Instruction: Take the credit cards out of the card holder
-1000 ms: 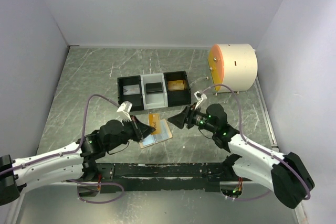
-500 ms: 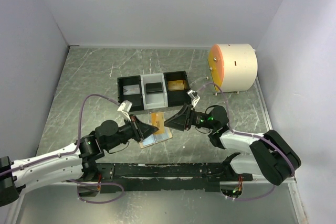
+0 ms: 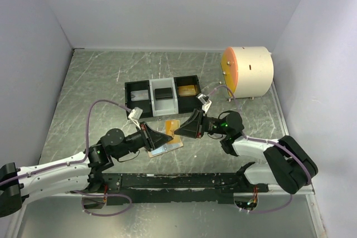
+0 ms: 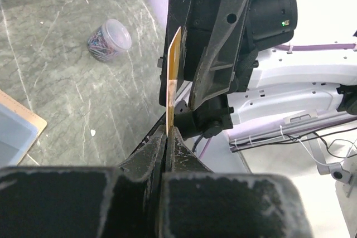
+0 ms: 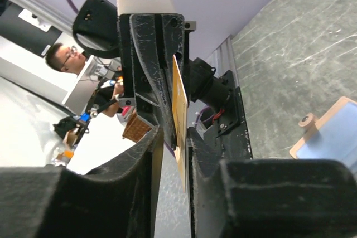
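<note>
Centre of the overhead view: the left pincer [image 4: 168, 133] is clamped on a gold credit card [image 4: 174, 71], raised over the open card holder [image 3: 167, 149] lying on the bench [image 3: 95, 82]. The right pincer [image 5: 175, 133] flanks the card's other end; I cannot tell whether it grips.

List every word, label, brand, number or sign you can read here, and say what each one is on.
None can be read in any view.
Gold card: edge-on to both wrist cameras, face hidden.
Cards in the tray: too small to read.
Cream drum: dark marks, too small to tell.
Open wallet: no print shows.
</note>
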`<control>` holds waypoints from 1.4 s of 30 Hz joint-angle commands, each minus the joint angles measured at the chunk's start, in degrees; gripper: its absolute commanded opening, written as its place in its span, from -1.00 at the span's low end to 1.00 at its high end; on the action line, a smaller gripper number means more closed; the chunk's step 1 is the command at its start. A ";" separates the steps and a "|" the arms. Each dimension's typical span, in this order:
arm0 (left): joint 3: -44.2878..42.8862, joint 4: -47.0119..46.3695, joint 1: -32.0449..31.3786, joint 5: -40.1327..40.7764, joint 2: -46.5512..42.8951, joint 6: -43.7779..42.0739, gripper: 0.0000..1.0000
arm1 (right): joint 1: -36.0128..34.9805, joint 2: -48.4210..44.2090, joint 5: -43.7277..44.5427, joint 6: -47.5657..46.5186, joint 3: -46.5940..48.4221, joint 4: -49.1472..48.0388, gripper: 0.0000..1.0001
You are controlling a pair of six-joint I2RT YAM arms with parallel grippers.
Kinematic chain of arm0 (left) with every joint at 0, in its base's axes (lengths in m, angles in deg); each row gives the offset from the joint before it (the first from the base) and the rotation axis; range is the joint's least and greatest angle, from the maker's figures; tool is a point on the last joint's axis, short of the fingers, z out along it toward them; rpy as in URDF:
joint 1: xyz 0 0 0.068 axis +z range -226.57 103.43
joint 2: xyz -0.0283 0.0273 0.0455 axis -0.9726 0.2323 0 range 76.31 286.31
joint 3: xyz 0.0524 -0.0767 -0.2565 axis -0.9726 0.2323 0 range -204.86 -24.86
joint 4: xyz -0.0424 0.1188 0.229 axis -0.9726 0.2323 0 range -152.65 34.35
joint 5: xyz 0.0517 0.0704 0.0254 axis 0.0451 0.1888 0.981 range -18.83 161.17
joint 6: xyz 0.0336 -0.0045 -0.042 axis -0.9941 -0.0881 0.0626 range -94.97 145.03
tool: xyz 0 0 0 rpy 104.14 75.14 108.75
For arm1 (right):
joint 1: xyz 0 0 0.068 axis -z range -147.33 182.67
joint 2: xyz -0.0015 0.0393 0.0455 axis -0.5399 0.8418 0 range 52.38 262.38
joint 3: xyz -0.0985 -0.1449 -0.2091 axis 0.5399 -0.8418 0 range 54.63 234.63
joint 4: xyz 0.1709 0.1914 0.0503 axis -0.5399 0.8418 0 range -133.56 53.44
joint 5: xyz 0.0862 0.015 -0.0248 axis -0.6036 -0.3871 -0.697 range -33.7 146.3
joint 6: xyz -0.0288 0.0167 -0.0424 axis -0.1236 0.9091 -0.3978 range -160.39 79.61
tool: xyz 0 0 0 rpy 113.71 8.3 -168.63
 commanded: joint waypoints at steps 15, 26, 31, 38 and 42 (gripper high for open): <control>2.63 -6.67 -0.29 -2.47 -0.26 0.88 -0.82 | -0.12 0.08 -3.46 2.65 -0.51 -6.88 -1.00; -1.30 15.44 -0.31 3.97 -2.30 1.98 0.24 | -0.12 -12.15 5.76 -20.16 5.30 32.84 -1.00; -4.85 31.33 -0.29 11.29 -6.58 3.00 0.69 | -0.13 -18.84 19.27 -32.80 9.02 54.08 -1.00; -14.17 50.00 -0.29 21.26 -3.66 1.56 1.00 | -0.12 -20.87 30.65 -42.09 12.63 64.29 -1.00; -20.74 57.02 -0.14 26.12 3.76 -0.32 1.00 | -0.46 -19.38 35.96 -48.50 16.02 67.94 -1.00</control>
